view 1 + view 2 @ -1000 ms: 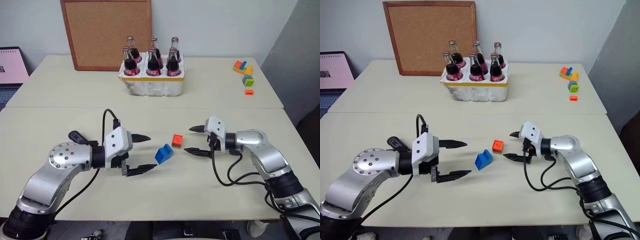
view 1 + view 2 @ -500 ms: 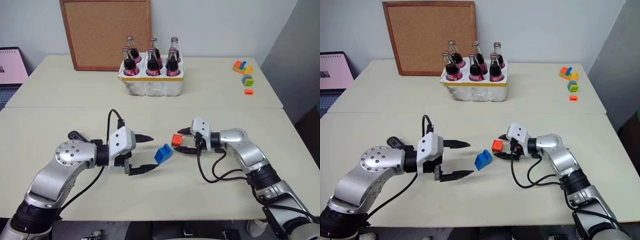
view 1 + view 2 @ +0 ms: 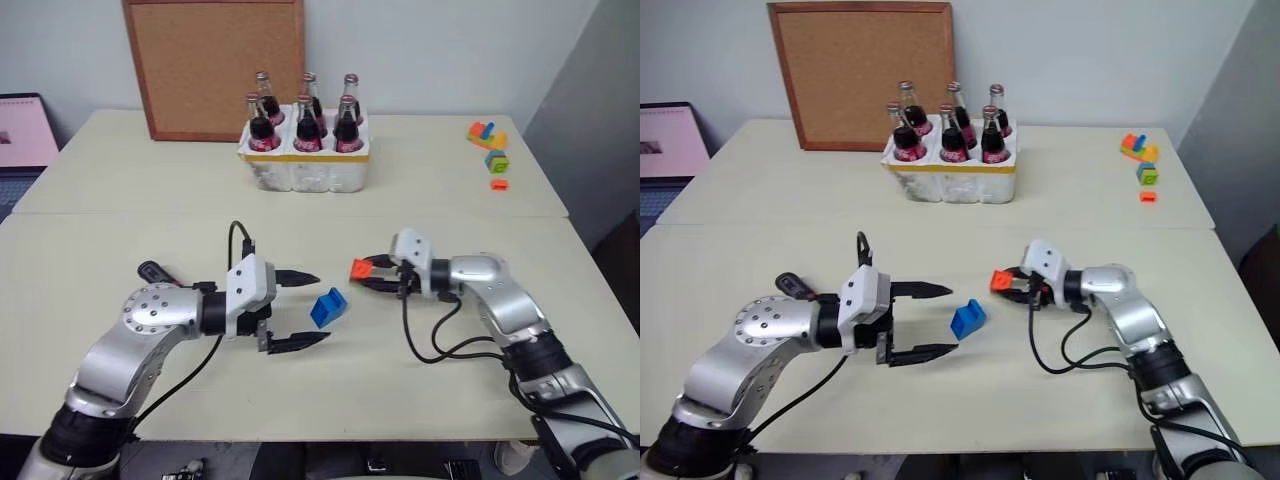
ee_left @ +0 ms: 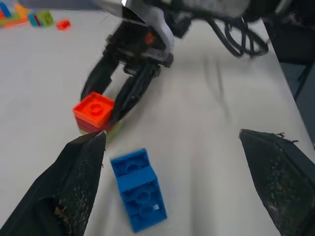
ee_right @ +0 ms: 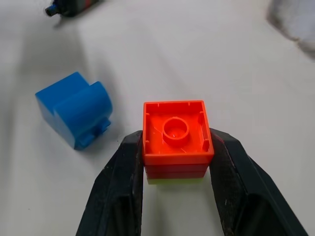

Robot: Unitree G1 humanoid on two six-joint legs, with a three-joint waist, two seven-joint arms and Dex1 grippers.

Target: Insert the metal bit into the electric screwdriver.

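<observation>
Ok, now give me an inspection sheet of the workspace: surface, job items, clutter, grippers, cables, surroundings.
Surface: two pale tables pushed together.
Job's things: metal bit, nothing seen; a dark pen-shaped thing beside the left arm may be the screwdriver.
Clutter: blue block on the table; more coloured blocks at the far right corner.
Grippers: left gripper open, empty, facing the blue block; right gripper clamped on the orange block, which tops a small stack.
Cables: black cable loops from the right arm.
Surroundings: bottle crate, cork board, laptop.
</observation>
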